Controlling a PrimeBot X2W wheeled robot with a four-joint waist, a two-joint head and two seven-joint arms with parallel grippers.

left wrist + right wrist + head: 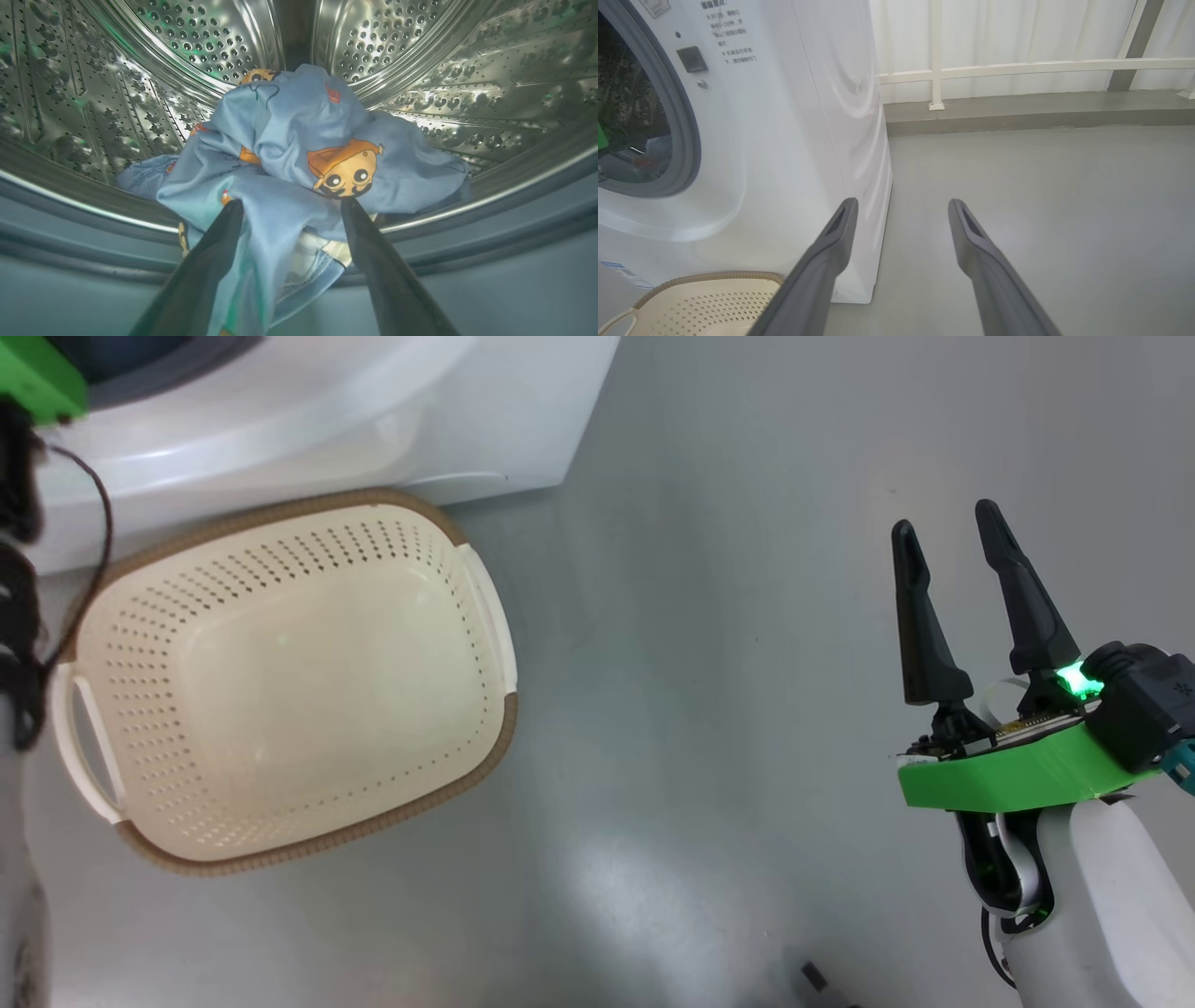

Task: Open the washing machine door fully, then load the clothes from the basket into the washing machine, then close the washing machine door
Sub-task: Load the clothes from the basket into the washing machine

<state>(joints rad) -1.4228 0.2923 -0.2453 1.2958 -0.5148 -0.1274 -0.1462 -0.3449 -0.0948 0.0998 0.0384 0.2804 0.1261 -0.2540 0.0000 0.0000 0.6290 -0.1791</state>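
Inside the perforated steel drum (196,37) of the big white front-loading washing machine (280,420), the light blue clothes with orange cartoon prints (289,154) lie heaped, one fold spilling over the grey-blue rubber seal (56,233) at the lip. The left tool (292,202) is released, fingers spread either side of that fold. Just beside the machine's front stands the cream perforated plastic basket with a brown rim (308,504), on grey floor (700,663). Well apart, the right tool (946,518) hangs released over open floor.

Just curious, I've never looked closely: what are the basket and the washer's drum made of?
The basket looks like matte cream plastic, moulded with rows of holes. The drum appears to be polished steel: shiny, reflective, perforated.
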